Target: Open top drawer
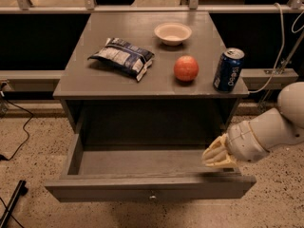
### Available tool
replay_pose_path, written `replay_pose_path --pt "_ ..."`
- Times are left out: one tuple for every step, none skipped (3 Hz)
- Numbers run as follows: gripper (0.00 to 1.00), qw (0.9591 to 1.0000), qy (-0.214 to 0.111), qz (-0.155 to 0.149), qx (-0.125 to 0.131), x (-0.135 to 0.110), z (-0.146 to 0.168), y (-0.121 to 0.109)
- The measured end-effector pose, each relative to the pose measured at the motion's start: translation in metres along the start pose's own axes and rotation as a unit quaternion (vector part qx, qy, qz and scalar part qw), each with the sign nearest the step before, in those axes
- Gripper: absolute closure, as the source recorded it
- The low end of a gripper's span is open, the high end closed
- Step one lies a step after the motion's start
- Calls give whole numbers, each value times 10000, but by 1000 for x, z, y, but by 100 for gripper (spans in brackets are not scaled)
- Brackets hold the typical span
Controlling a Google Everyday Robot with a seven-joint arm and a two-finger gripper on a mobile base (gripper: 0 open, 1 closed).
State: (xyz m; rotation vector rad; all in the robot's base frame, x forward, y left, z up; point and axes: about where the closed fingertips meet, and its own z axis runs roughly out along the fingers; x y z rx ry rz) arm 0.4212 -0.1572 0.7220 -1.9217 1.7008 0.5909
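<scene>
1. Nearest my camera, the top drawer (118, 190) stands pulled well out from under the table (95, 82). Its long grey front faces me, with a small round metal knob (152, 196) at the centre.
2. The gripper (212, 155) hangs over the right front part of the drawer's floor, just inside the right side wall. It points left and touches neither the knob nor the front panel. I cannot tell from this angle whether its jaws are apart or together.
3. The pale, ribbed arm (266, 136) comes in from the right edge of the view, above the drawer's right front corner.
4. A speckled floor (33, 151) spreads to both sides, and a dark cable (19, 127) trails across it on the left.
5. Above the dark drawer opening is the grey table top. A blue soda can (228, 69) stands upright near the front right corner.
6. A red apple (185, 68) sits just left of the can, apart from it.
7. A crumpled snack bag (123, 56) lies flat on the left half of the table, well apart from the apple.
8. Farther back, right of centre, a small pale bowl (173, 33) sits upright behind the apple.
9. Beyond the table a metal rail (142, 8) runs across the view, and a white cable (279, 46) hangs at the far right.
</scene>
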Motion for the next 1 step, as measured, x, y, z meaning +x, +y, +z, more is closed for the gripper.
replay_pose_path --pt "82 9922 -568 68 1109 -6 -38 -6"
